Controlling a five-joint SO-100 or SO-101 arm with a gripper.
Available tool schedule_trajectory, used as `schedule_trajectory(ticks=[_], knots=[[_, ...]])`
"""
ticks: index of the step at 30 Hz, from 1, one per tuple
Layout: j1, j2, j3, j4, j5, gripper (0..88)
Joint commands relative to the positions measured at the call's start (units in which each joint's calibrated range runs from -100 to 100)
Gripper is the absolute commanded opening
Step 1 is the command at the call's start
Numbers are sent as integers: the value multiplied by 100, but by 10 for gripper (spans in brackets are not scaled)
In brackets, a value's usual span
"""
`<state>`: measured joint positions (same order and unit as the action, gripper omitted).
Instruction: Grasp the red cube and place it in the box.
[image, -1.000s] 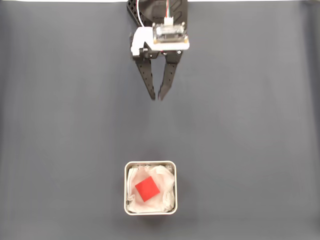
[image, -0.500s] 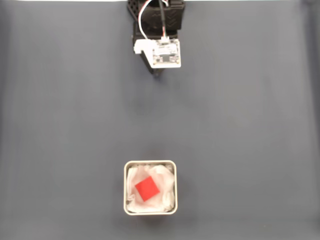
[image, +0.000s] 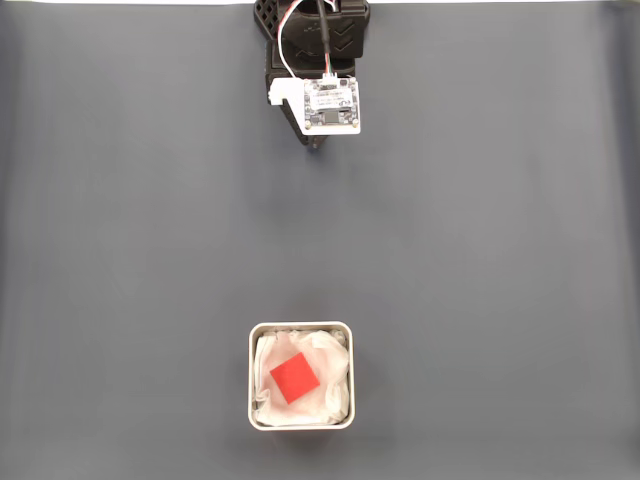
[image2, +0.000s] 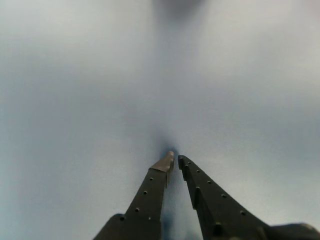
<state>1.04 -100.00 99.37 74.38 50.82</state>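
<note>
Jaws nearly pressed together, tips almost meeting, grip nothing in the wrist view; the gripper (image2: 175, 161) hangs over bare grey worktop (image: 500, 250). In the fixed view the red cube (image: 294, 379) lies tilted on the wrinkled white lining inside the box (image: 300, 327), well apart from the arm (image: 318, 70). Placement looks complete; I judge nothing remains but parking.

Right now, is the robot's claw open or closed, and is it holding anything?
Gripper: closed, tips nearly touching, holding nothing. The red cube lies in the box.
</note>
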Motion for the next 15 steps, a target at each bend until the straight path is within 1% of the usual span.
schedule_trajectory(ticks=[1, 2, 15], knots=[[31, 9, 45, 135, -83, 0], [31, 9, 45, 152, -166, 3], [31, 9, 45, 152, -161, 3]])
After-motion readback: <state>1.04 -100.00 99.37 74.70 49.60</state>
